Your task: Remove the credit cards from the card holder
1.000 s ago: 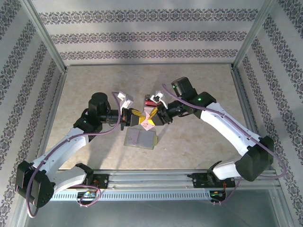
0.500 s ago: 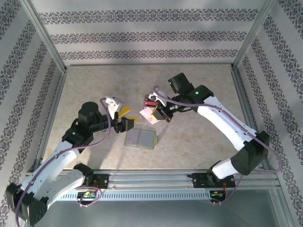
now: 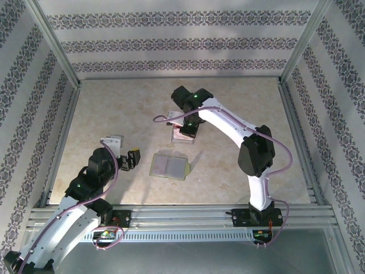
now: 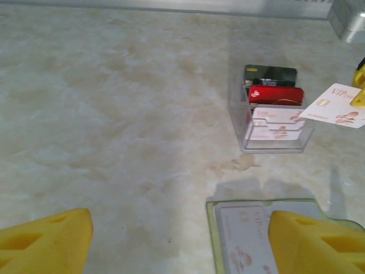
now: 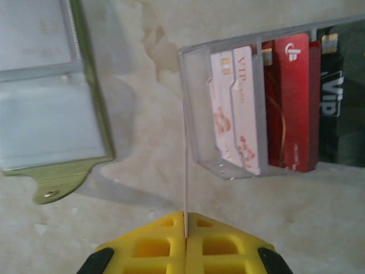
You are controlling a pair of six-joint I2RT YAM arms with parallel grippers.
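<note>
The card holder (image 3: 169,166) lies open and flat on the table, olive-edged with greyish pockets. One pocket shows a white card (image 4: 246,242) inside it. My right gripper (image 5: 186,220) is shut on a white VIP credit card (image 4: 336,108), seen edge-on as a thin line (image 5: 185,171) in the right wrist view. It hangs beside the near end of a clear tray (image 5: 197,108). My left gripper (image 4: 179,228) stands open with nothing in it, just left of the card holder (image 4: 212,228). In the top view the right gripper (image 3: 183,130) is over the tray and the left gripper (image 3: 134,160) is low at the left.
The clear tray (image 4: 239,123) holds white VIP cards (image 5: 239,108), a red card (image 5: 291,103) and a black card (image 5: 339,103) standing on edge. Patterned walls and metal posts (image 3: 54,45) enclose the marble table (image 3: 114,108).
The left gripper let go of the card, opened and drew back to the near left. The right gripper shut on the card and carried it away to the tray.
</note>
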